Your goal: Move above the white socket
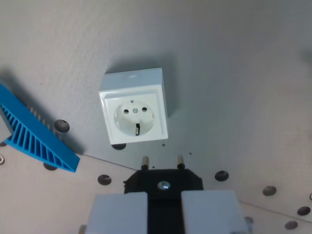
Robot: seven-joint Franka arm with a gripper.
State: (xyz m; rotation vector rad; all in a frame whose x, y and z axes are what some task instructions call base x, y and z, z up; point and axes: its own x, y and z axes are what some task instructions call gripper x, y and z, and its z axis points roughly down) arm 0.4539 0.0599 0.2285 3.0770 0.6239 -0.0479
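Looking down from wrist cam: white socket (135, 108) sits on grey table (234, 68), a bit above frame centre.
Socket vs jaws: socket lies just beyond the plug pins, up-frame from the gripper (163, 207); shifted slightly to the wrist view's left of the gripper's centre line. Not touching.
Socket detail: square box w/ round recess, two pin holes near the top, a dark earth clip at the recess bottom. Box looks tilted a few degrees in frame; top side wall visible, shadow on its right side.
Jaws: two pale grey fingers (119, 212) at bottom edge, closed onto a black plug (163, 183) held between them. Gap btwn fingers filled by the plug body.
Plug: black, w/ a silver screw in the middle; two metal pins (145, 162) stick out up-frame, toward the socket's lower edge. Pin tips stop short of the socket, small gap of table showing.
Containers: only the socket recess; nothing in it.
Blue part: ribbed blue plastic piece (34, 134) at the wrist view's left, slanting down-right, well apart from the socket.
Table: grey sheet up top, seam running diagonally across the lower frame; dark round holes (222, 175) dotted on both sides of the seam.
Arm pose: cam faces down at the table; arm itself not in shot, only the fingers.
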